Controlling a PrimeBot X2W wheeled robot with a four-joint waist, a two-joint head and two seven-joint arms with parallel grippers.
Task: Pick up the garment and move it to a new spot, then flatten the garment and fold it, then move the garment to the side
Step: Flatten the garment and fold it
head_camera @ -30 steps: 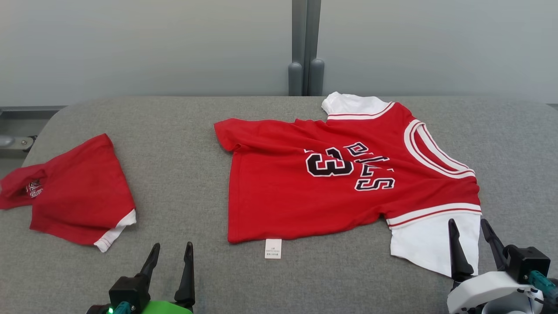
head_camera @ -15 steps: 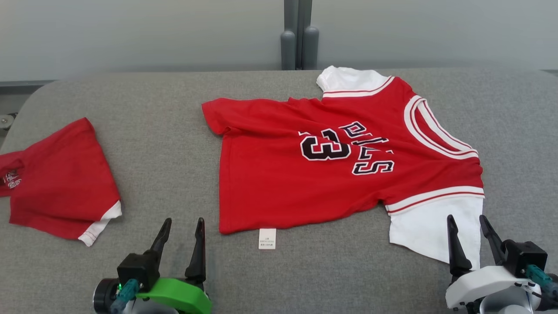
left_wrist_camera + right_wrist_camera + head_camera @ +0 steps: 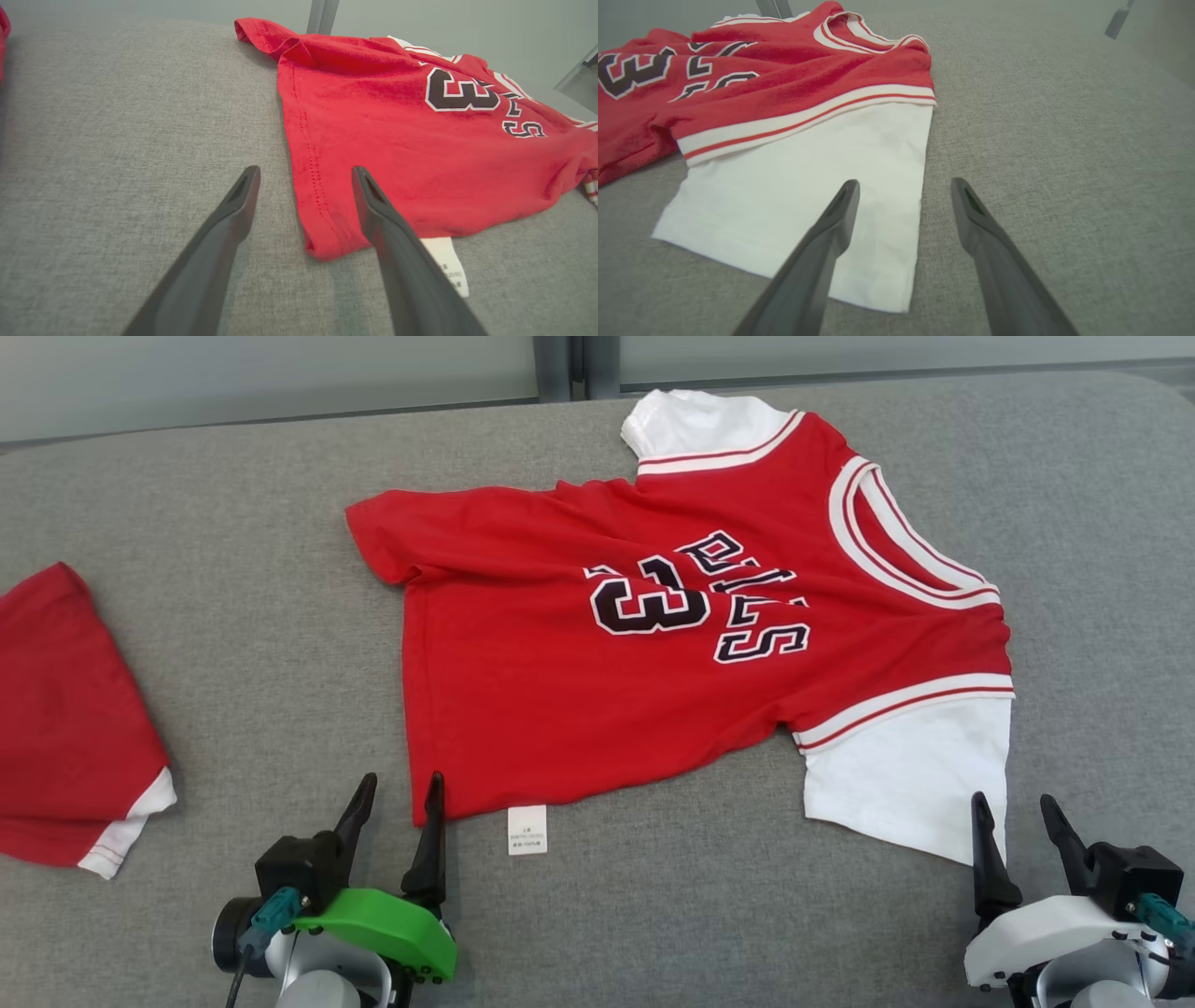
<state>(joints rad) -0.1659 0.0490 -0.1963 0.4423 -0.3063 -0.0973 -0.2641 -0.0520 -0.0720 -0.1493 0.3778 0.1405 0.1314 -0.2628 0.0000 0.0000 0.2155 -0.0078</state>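
Red jersey (image 3: 560, 709), soft knit with white short sleeves, white-and-red striped trim and black number with lettering, lay spread face-up in the middle of the grey fabric-covered counter (image 3: 233, 616). Collar pointed toward the robot's right, hem toward its left. Cloth was rumpled across the chest; the far hem corner was bunched. One white sleeve sat at the far edge, the other at the near right. A small white care label (image 3: 527, 829) stuck out from the near hem onto the counter.

Left hand (image 3: 401, 779) was released, fingers spread, at the jersey's near hem corner. In the left wrist view that corner lay between the two fingers, one over red cloth, the other over bare counter. Contact with the cloth could not be told.

Right hand (image 3: 1013, 800) was likewise released and holding nothing, at the outer edge of the near white sleeve. In the right wrist view one finger lay over the sleeve, the other over bare counter.

A second red garment (image 3: 65, 709) with white trim lay bunched at the counter's left, well apart from the jersey.
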